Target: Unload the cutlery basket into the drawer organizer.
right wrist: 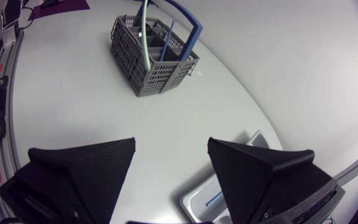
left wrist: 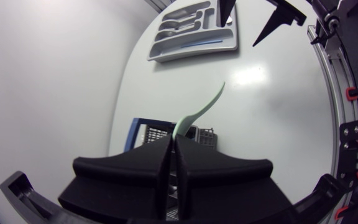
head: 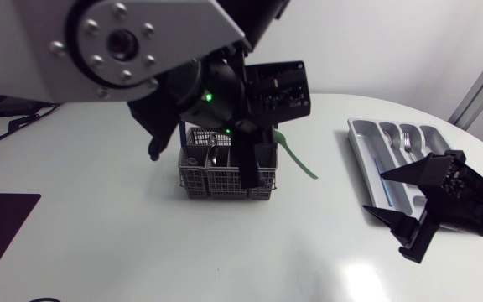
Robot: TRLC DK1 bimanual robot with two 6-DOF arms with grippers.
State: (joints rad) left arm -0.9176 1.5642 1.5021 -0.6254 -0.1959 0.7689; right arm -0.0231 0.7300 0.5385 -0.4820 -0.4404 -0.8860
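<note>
Head view: the left tool (head: 246, 164) hangs over the cutlery basket (head: 225, 178) in the middle of the worktop (head: 141, 243). A green utensil (head: 296, 158) slants down from the left tool toward four o'clock. The drawer organizer (head: 374, 143) lies well apart, at three o'clock from the basket, with cutlery in some of its slots. The right tool (head: 377, 193) sits released over its near end.

Left wrist view: the left tool (left wrist: 171, 142) is clenched on the green utensil (left wrist: 197, 112), whose free end curves out ahead of the fingertips. The basket's blue handle (left wrist: 132, 134) is just under them. I judge the step to be carrying this piece to the organizer. It should go across until its lower end is over the organizer. The piece is long and curved and may swivel in the grip, so carry it slowly toward three o'clock.

Right wrist view: the right tool (right wrist: 171, 144) is spread with nothing between its fingers, and a corner of the organizer (right wrist: 207, 200) is under it. Ahead, the green utensil (right wrist: 145, 37) has its lower end outside the basket (right wrist: 154, 62), next to a blue utensil (right wrist: 166, 40). The right tool would do well to keep off the slots so the drop is not blocked.
</note>
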